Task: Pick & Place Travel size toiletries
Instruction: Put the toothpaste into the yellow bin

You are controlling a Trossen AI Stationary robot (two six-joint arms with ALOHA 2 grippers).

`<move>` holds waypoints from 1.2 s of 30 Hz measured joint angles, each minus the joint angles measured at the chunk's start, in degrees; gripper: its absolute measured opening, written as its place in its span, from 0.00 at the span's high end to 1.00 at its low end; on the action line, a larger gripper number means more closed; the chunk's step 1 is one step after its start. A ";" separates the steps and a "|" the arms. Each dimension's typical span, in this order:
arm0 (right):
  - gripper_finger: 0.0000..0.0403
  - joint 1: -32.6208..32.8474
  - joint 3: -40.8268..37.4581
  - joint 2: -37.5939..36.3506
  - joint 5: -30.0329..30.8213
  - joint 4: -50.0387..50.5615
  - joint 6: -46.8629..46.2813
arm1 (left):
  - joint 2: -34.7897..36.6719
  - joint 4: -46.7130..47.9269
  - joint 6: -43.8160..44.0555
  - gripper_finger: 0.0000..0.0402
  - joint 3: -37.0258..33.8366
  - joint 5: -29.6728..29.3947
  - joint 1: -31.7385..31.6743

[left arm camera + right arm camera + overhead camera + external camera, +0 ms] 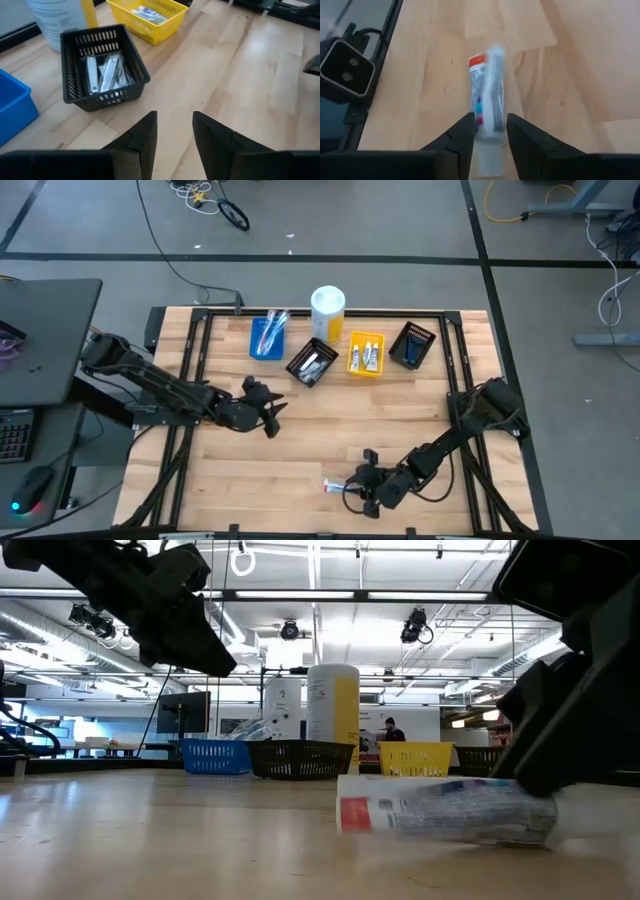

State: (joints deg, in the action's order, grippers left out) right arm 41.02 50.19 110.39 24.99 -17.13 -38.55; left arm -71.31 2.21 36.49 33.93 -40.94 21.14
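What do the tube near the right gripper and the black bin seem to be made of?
The tube looks like soft glossy plastic or laminate: its printed white skin is crinkled and shiny, with a red end. The black bin looks like matte moulded plastic, with slotted walls. The right gripper straddles the tube.

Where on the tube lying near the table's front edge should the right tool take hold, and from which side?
Across the tube's body, a bit back from its white cap end, coming down from above. It lies flat on the table, so only its two long sides are free for the fingers. The right tool already straddles its cap end; whether it has closed is unclear.
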 joint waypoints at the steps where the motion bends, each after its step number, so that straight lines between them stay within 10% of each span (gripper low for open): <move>1: 0.70 -0.11 0.00 0.22 -0.38 -0.05 0.05 | 0.00 -0.01 0.03 0.66 0.00 -0.13 -0.05; 27: 0.81 -0.46 0.03 0.16 -7.02 0.54 8.98 | 0.00 -0.28 -1.55 0.66 0.00 -1.81 -0.10; 36: 0.82 -1.10 -0.11 -6.98 6.69 6.19 20.80 | 0.00 -0.21 -1.55 0.66 0.00 -1.78 -0.10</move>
State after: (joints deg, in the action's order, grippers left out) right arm 39.92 50.09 103.42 31.68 -10.94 -17.75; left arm -71.31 2.00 34.94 33.93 -42.72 21.04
